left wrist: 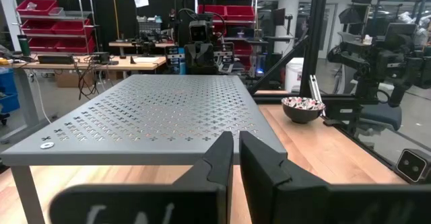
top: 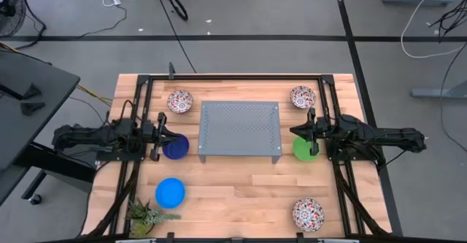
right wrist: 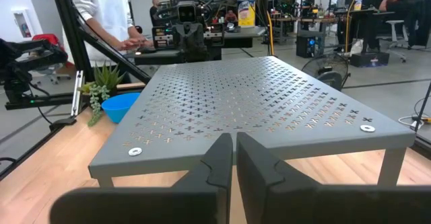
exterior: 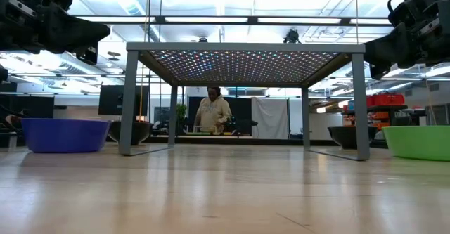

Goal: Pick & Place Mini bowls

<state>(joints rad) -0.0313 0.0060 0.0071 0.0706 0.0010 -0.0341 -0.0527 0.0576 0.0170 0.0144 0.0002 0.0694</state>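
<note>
Six mini bowls [top: 175,147] around tray [top: 239,130], all empty.

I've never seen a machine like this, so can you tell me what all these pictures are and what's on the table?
It is one robot with two dark arms, each ending in a two-finger claw. Four cameras photograph the same moment. One looks straight down from above. One sits at table height. One rides on each wrist, looking past that arm's own fingers.

On the wooden table stands a grey metal tray full of little holes, raised on legs. Around it are small bowls: a dark blue bowl, a green bowl, a bright blue bowl, and three flowery white bowls. A spiky plant sits at one corner.

The left claw hangs over the dark blue bowl and the right claw over the green one. Both are shut and hold nothing. Behind the table, a person works in the room.
</note>
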